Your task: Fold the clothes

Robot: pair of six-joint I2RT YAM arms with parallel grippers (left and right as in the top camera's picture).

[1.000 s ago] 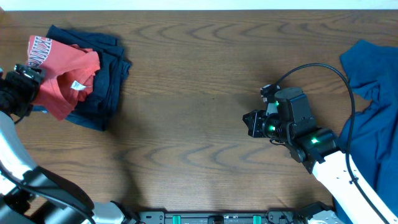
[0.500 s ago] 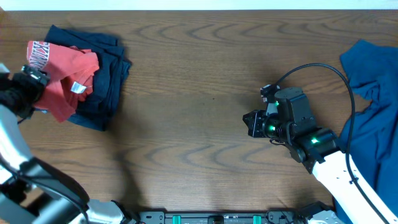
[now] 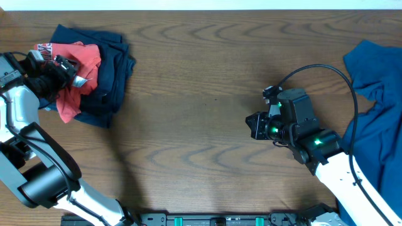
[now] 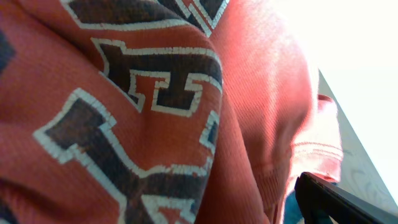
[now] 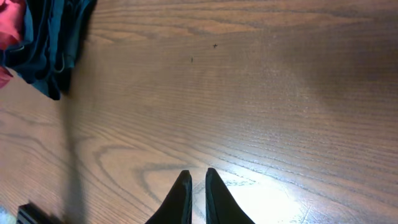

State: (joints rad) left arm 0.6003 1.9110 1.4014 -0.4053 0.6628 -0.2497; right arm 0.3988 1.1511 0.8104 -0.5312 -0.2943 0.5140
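A coral-red T-shirt [image 3: 86,58] with lettering lies bunched on a dark navy garment [image 3: 114,76] at the table's far left. My left gripper [image 3: 63,68] sits right on the red cloth. In the left wrist view the red T-shirt [image 4: 155,112] fills the frame; one black finger [image 4: 342,202] shows far to the right and the other is hidden by cloth, so the jaws stand wide. A brighter blue garment [image 3: 377,132] sprawls at the right edge. My right gripper [image 3: 253,125] [image 5: 198,177] hovers shut and empty over bare wood, right of centre.
The wooden table [image 3: 201,75] stretches between the two piles. The right arm's black cable [image 3: 339,75] loops over the blue garment's edge. In the right wrist view the navy garment [image 5: 56,37] lies at the top left.
My left gripper has moved right and down over the red T-shirt, pushing it into a tighter bunch on the navy garment, and its jaws have spread. The right arm has not moved.
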